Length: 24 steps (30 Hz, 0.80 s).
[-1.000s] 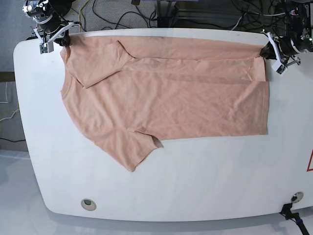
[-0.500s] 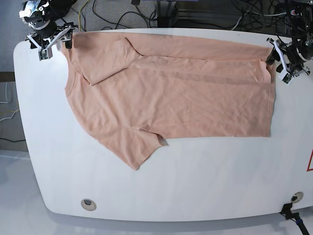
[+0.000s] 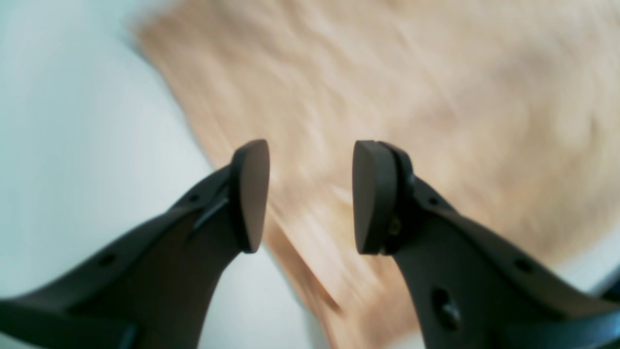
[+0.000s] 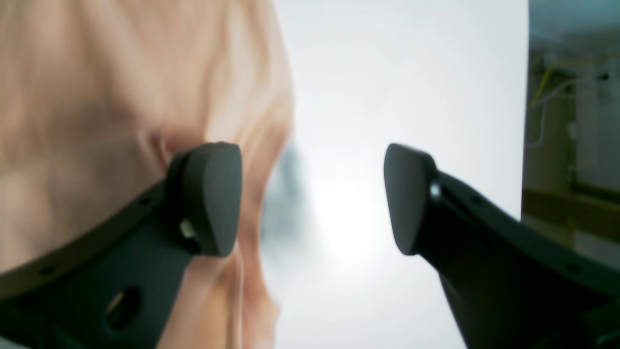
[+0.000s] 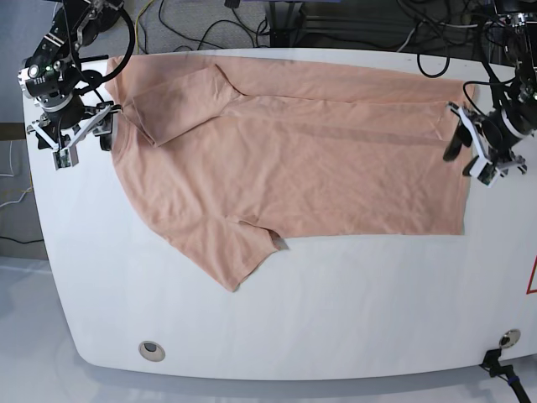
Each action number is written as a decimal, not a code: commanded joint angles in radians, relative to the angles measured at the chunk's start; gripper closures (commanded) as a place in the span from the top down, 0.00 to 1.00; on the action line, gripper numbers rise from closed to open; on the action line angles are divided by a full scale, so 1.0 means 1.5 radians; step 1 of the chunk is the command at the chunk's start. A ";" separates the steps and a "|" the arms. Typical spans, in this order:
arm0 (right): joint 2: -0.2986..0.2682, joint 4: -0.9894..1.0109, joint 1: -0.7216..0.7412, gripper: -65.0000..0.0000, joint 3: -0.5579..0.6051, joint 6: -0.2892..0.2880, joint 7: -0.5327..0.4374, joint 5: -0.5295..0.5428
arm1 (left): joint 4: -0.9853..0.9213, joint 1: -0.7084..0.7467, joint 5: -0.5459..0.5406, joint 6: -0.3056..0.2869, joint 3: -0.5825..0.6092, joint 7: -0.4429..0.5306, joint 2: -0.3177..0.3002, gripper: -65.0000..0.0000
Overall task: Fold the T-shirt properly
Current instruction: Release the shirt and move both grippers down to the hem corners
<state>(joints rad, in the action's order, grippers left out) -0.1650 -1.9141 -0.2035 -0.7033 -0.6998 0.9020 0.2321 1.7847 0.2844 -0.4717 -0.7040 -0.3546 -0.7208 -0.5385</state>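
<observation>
2 empty grippers (image 3: 310, 196) (image 4: 312, 198), one widely open, one partly open, partly block the T-shirt's (image 5: 294, 176) side edges.

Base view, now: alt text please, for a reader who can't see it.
Peach T-shirt lies partly folded on a white table, one sleeve pointing toward the bottom edge. Two open robot hands hover near its upper left and right sides.

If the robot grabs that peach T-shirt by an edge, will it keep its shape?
Probably not: the T-shirt looks like thin, floppy cloth, given its soft creases. The folded-over strip along its far edge would likely slip open if lifted carelessly. It seems light for its size, lying nearly flat.
</observation>
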 commanded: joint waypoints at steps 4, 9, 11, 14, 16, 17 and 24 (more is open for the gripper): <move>-0.029 0.060 0.082 0.67 0.052 0.001 -0.009 -0.039 | -0.035 -0.120 -0.006 0.004 -0.005 -0.033 0.033 0.40; -0.033 0.148 0.185 0.67 0.078 0.001 -0.011 -0.072 | -0.136 -0.236 0.041 0.004 0.016 -0.044 0.065 0.40; -0.033 0.186 0.230 0.67 0.093 0.001 -0.014 -0.084 | -0.178 -0.285 0.081 0.004 0.030 -0.044 0.070 0.40; -0.033 0.261 0.289 0.67 0.117 0.001 -0.048 -0.108 | -0.264 -0.335 0.114 0.004 0.034 -0.023 0.084 0.40; -0.033 0.313 0.323 0.67 0.125 0.001 -0.074 -0.125 | -0.323 -0.362 0.127 0.004 0.034 0.008 0.085 0.40; -0.033 0.340 0.341 0.67 0.126 0.001 -0.082 -0.129 | -0.354 -0.374 0.133 0.004 0.035 0.020 0.085 0.41; -0.049 0.518 0.414 0.67 0.129 0.001 -0.168 -0.133 | -0.546 -0.440 0.134 0.004 0.038 0.103 0.081 0.41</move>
<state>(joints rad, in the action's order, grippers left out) -0.2108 -1.1614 0.3870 -0.5083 -0.7002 0.6868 0.0265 0.9897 -0.3462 -0.2546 -0.6956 -0.2932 -0.5987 -0.3939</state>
